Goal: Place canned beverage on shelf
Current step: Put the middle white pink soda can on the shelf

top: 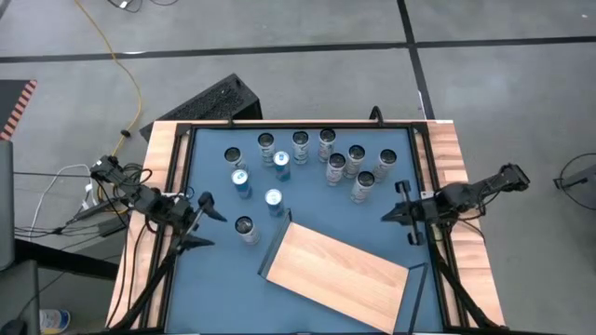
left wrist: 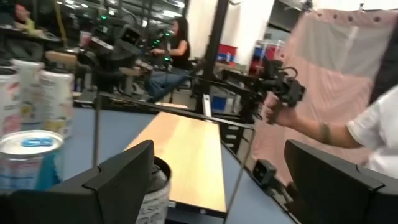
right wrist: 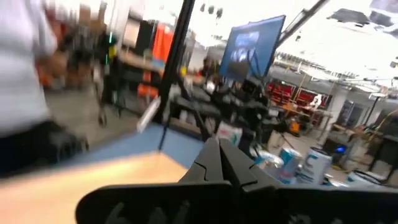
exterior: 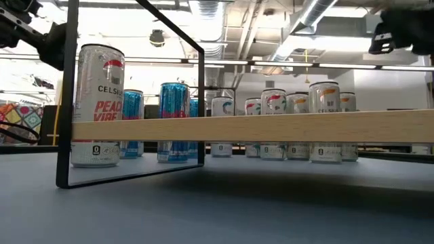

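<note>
Light-wood shelf (top: 337,272) is lying empty at lower centre of the high view, long axis slanting toward lower right. Left gripper (top: 203,221) is hovering with fingers spread wide at centre left, nothing held; nearest can (top: 246,230) is standing upright just to its right. Right gripper (top: 399,214) is waiting at centre right, fingers pinched together, farther from that can.

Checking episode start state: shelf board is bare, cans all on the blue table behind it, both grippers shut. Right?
One thing is off: only the right gripper is shut. The left gripper is open, its fingers spread wide in the high view and the left wrist view. The rest holds: the shelf is bare and the cans stand on the blue table beyond it.
</note>
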Motion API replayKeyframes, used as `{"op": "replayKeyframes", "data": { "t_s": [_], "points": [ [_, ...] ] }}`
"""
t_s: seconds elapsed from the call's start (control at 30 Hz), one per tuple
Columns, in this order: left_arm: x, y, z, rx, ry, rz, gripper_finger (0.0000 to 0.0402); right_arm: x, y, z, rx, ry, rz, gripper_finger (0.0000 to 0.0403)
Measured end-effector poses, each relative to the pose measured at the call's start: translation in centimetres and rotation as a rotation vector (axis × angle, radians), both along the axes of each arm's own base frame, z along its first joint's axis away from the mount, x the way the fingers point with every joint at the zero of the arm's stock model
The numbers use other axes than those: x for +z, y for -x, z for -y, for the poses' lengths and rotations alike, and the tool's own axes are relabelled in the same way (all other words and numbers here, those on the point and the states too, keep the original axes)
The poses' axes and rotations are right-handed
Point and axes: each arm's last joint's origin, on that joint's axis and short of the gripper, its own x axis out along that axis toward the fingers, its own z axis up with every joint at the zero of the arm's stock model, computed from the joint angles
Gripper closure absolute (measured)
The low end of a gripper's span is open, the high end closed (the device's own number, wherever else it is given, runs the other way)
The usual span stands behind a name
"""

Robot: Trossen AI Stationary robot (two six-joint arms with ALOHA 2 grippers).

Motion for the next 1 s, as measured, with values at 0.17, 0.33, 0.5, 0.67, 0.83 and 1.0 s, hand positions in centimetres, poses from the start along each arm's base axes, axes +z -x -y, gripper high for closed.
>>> {"op": "replayKeyframes", "data": {
  "t_s": [0.17,0.33,0.5,0.67,0.83,1.0],
  "points": [
    [0.0,0.0,-0.2,0.072,-0.062,0.016,0.0054,1.5,0.4,0.2,0.009,-0.173,0.126,0.0403],
    [0.0,-0.1,-0.5,0.163,0.018,-0.014,0.0054,3.0,1.0,0.6,0.026,-0.275,0.275,0.0403],
    [0.0,-0.1,-0.5,0.184,0.027,-0.018,0.0054,3.9,1.6,0.8,0.054,-0.354,0.373,0.0403],
    [0.0,-0.1,-0.5,0.2,-0.061,0.001,0.0054,4.2,1.7,1.0,0.01,-0.333,0.409,0.0403],
    [0.2,-0.1,-0.5,0.196,-0.07,0.028,0.0054,4.4,1.7,1.3,-0.054,-0.338,0.413,0.0403],
    [1.3,0.2,-0.7,0.194,0.035,0.114,0.0054,4.5,1.7,1.7,-0.149,-0.37,0.421,0.0403]
  ]
}}
